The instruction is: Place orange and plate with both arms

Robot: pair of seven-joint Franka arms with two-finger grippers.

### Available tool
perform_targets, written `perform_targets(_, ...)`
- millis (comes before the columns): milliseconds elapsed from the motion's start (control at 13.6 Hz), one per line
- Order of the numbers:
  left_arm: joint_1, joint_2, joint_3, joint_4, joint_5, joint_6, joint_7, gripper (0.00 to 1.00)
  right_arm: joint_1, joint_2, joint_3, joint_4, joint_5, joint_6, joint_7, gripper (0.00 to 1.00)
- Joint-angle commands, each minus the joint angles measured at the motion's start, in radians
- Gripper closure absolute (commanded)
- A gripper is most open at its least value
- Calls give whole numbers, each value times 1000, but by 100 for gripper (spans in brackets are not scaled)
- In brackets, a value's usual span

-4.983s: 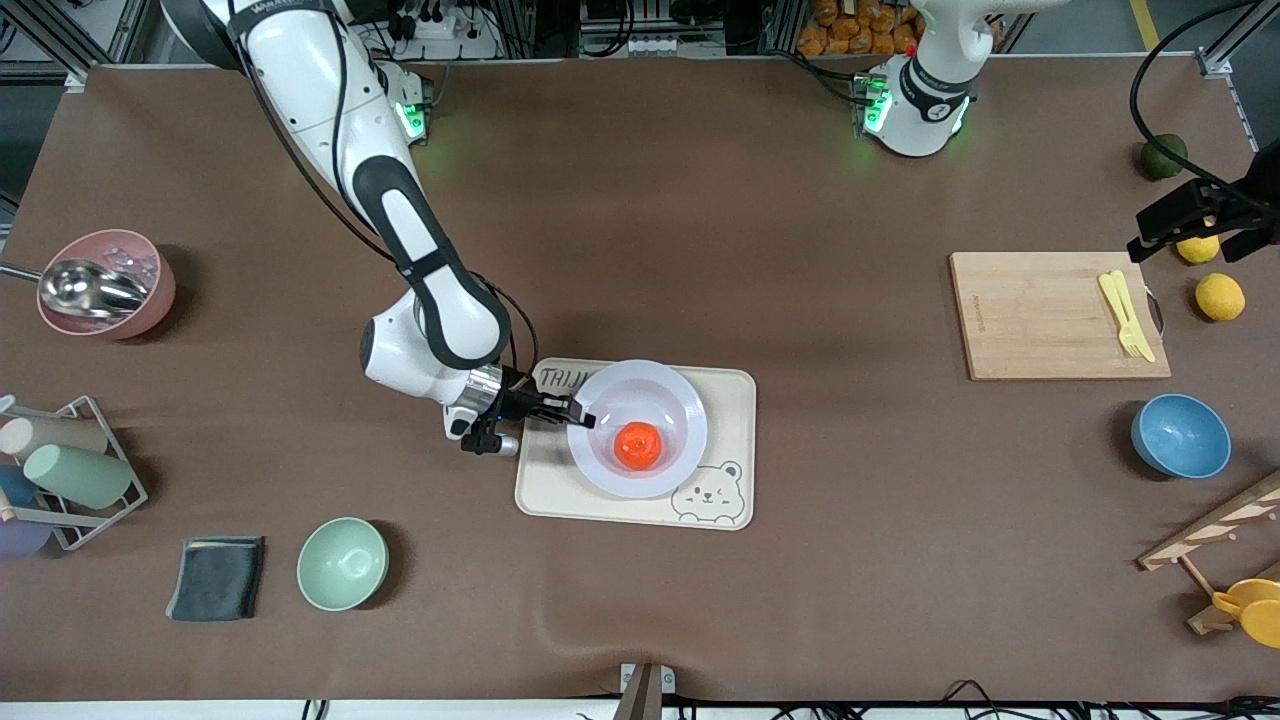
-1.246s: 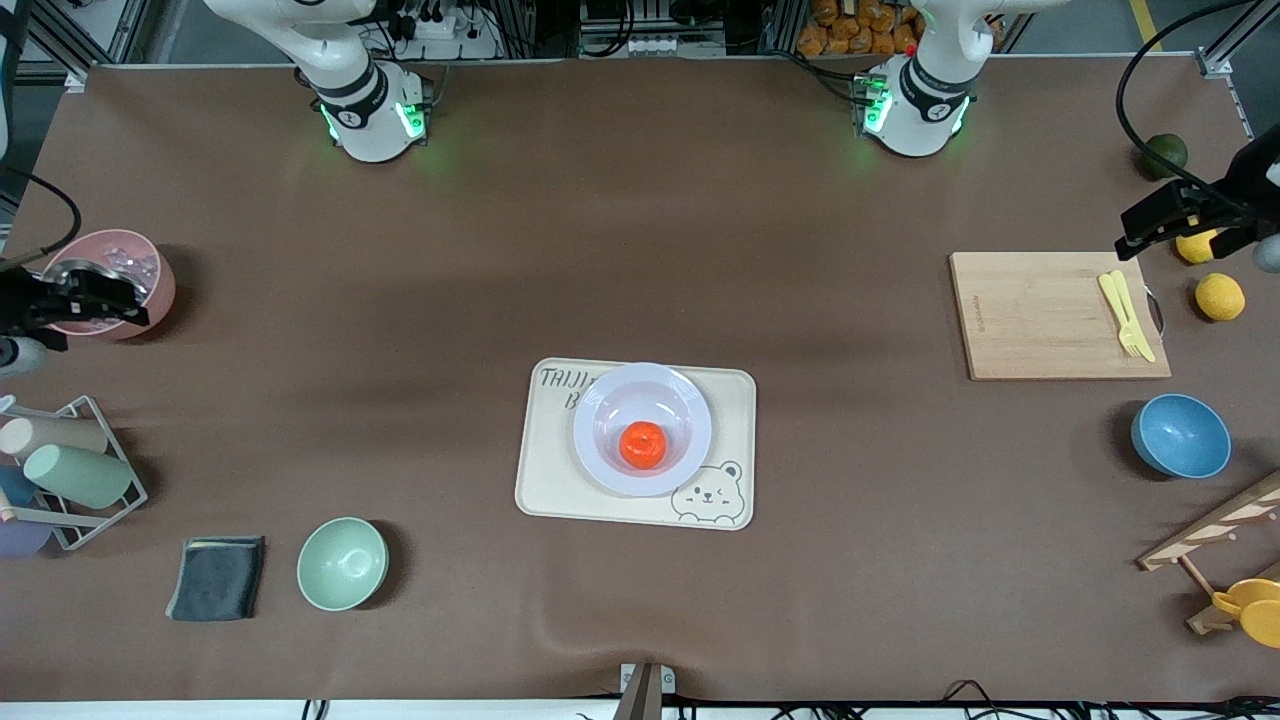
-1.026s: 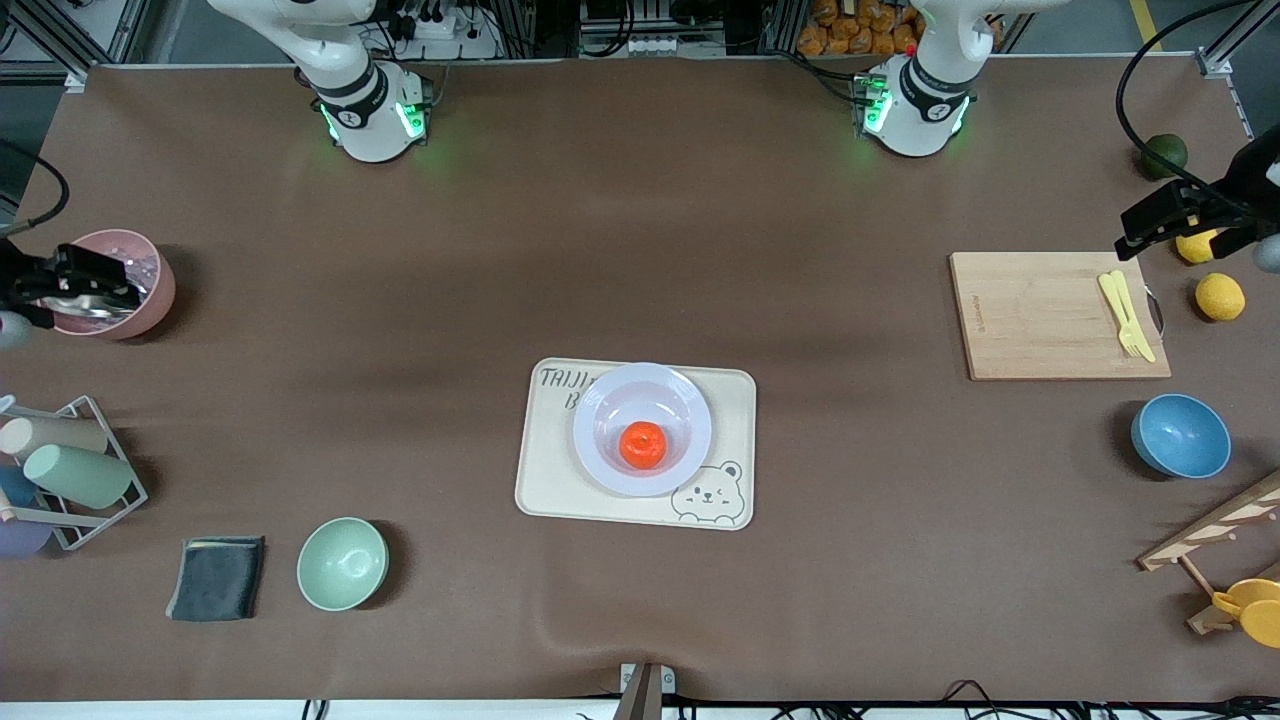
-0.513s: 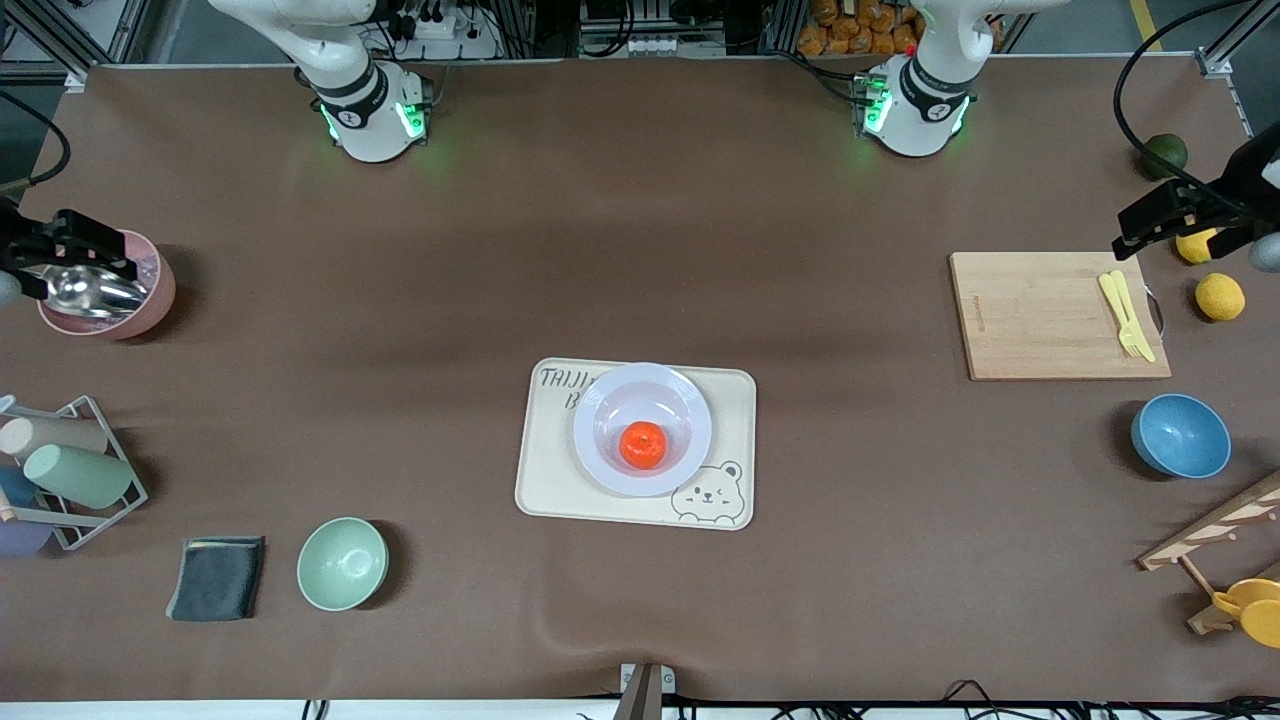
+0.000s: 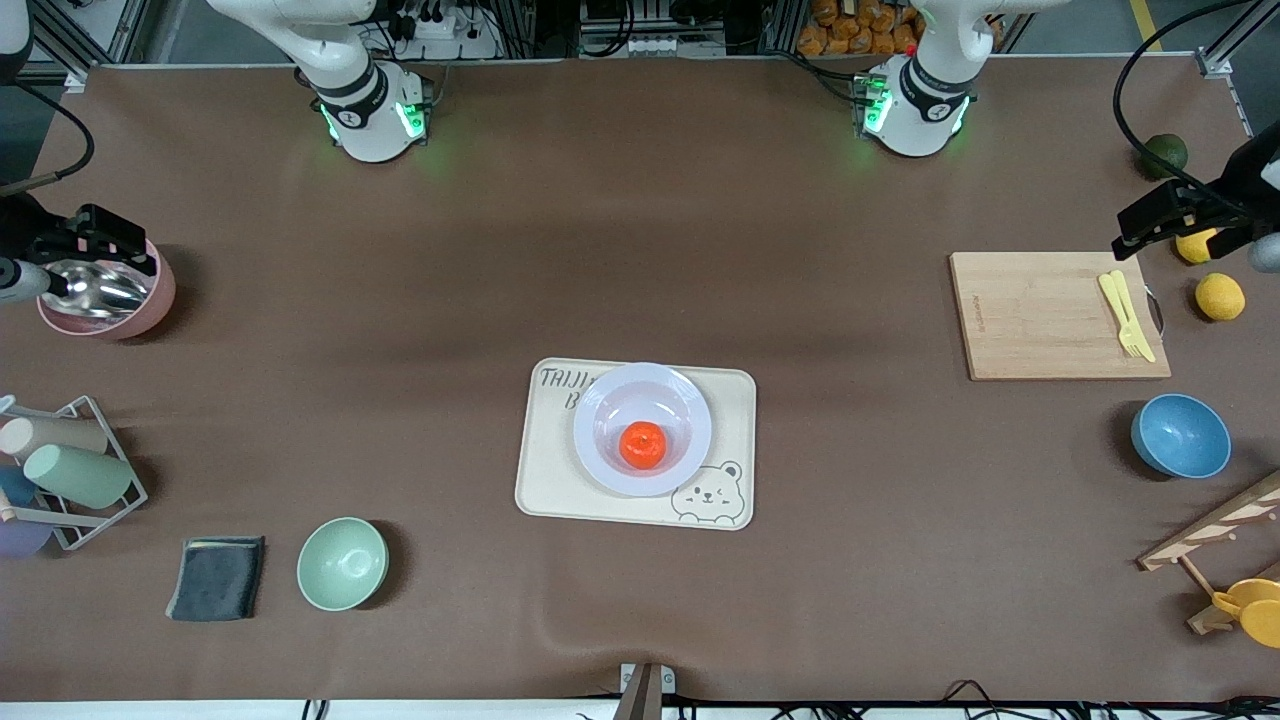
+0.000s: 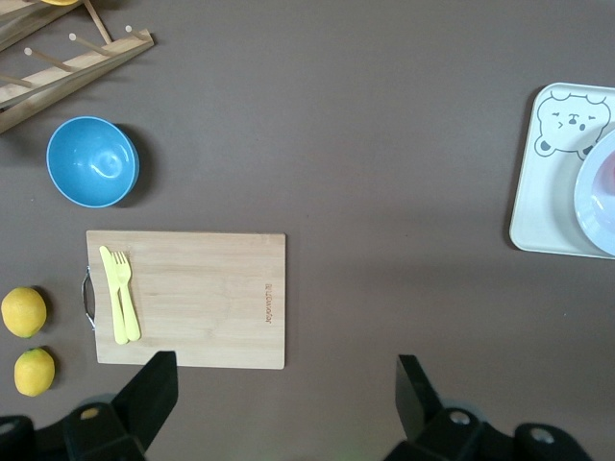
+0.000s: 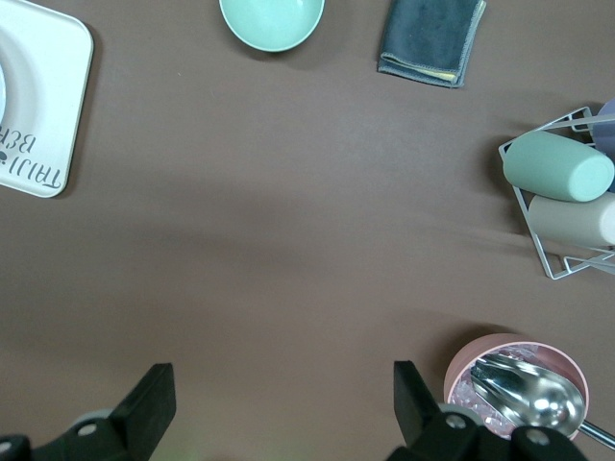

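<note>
The orange point(image 5: 641, 445) lies in the middle of the pale lavender plate point(image 5: 600, 400). The plate rests on the cream bear-print tray point(image 5: 545, 495) at the table's middle. My right gripper point(image 5: 115, 240) is open and empty, high over the pink bowl point(image 5: 150, 300) at the right arm's end of the table; its wrist view point(image 7: 281, 403) shows bare table between the fingers. My left gripper point(image 5: 1140, 225) is open and empty, high over the corner of the cutting board point(image 5: 1050, 315) at the left arm's end; its wrist view point(image 6: 283, 394) shows bare table. The plate's edge point(image 6: 596, 187) shows there.
A metal scoop point(image 5: 95, 285) sits in the pink bowl. A cup rack point(image 5: 70, 470), grey cloth point(image 5: 217, 578) and green bowl point(image 5: 342, 563) lie at the right arm's end. Yellow cutlery point(image 5: 1125, 312), two lemons point(image 5: 1220, 296), a dark green fruit point(image 5: 1163, 155), a blue bowl point(image 5: 1180, 435) and a wooden rack point(image 5: 1215, 530) lie at the left arm's end.
Five seconds ago my right gripper was at the plate's rim; it has since withdrawn to the pink bowl and over the last second drifted toward its base. The left gripper barely moved.
</note>
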Motion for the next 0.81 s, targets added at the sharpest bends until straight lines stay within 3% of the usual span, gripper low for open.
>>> perform_targets(0, -3, -26, -5, -18, 13, 1, -14, 0, 26, -19, -24, -12, -12, 0, 17, 0)
perform_targets(733, -11, -6, -8, 30, 28, 1, 0, 0, 47, -11, -19, 48, -6, 10, 70, 0)
